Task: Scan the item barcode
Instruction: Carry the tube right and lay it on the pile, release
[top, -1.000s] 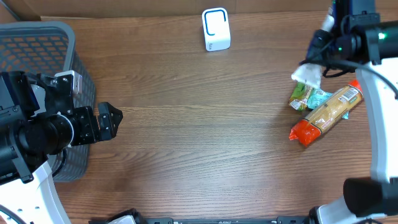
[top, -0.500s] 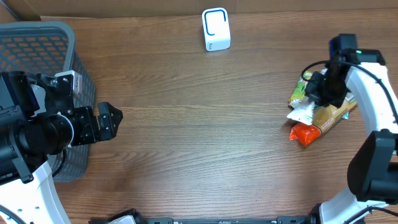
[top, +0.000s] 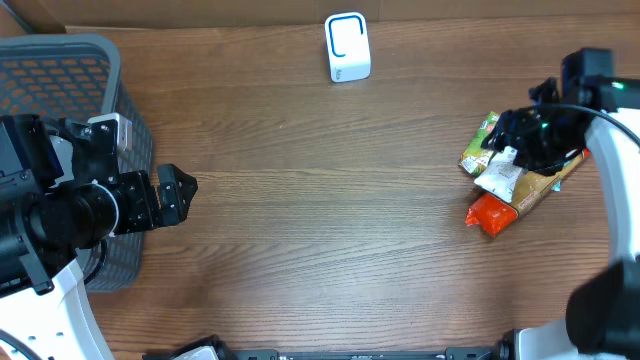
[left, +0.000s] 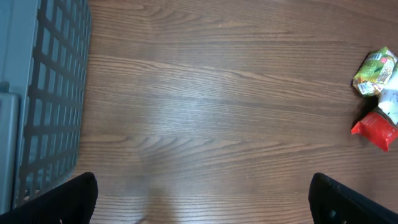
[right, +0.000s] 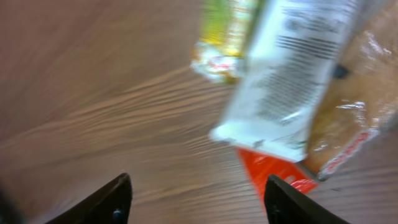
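Right pincer (right: 199, 193) stands wide and empty, the white printed sachet (right: 292, 74) lying just ahead of it atop the orange-ended clear snack pack (right: 351, 121); release step judged just done, the pincer having let go of the sachet.

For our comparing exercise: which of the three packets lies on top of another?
The white packet: it overlaps the red-ended packet; the green packet covers nothing.

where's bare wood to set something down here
The brown wooden table is bare in the middle, between the grey mesh basket, white box-shaped scanner and pile of snack packets. Crowded far right: the right gripper hovers over them.
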